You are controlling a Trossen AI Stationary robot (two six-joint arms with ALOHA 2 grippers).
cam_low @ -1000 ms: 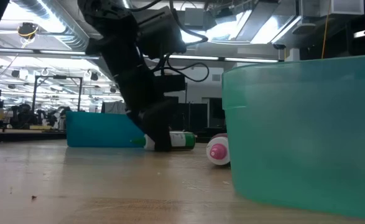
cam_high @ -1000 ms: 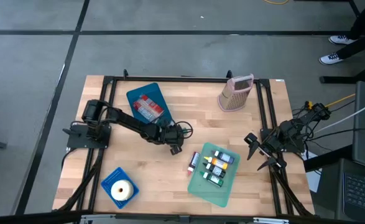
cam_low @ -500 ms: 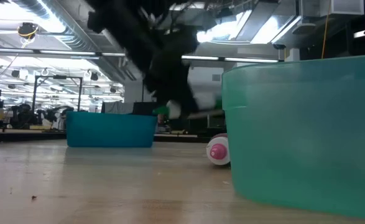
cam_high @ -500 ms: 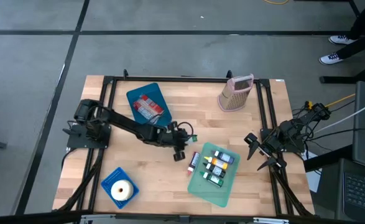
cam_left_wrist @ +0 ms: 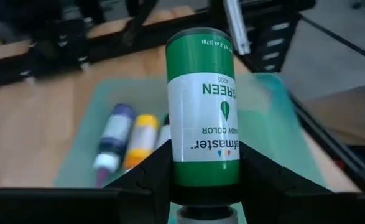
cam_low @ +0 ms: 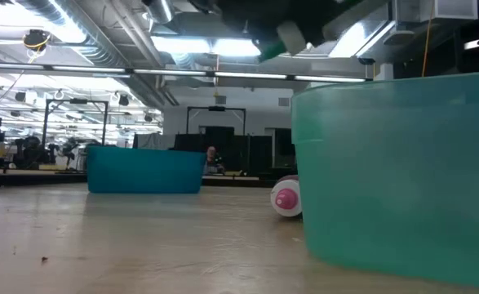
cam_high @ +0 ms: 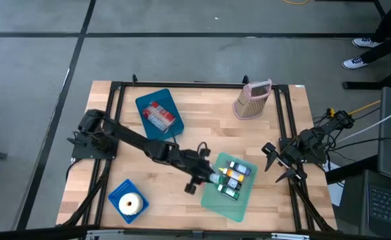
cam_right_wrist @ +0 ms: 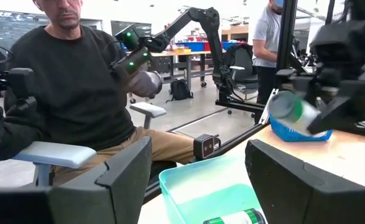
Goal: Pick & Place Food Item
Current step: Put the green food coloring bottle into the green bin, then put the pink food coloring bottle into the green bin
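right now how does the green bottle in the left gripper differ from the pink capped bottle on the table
The green bottle is off the table, clamped in the left gripper at the teal tray's edge; the pink-capped bottle lies on its side on the wood beside that tray. The green bottle has a green body and a white label reading GREEN; the pink-capped bottle shows only its pink cap end in the low view. Both look like small food colour bottles.

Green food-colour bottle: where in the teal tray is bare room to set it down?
The teal plastic tray is bare at its near end, below the row of small bottles. Its upper end is crowded with them, where the left gripper holds the green-labelled bottle.
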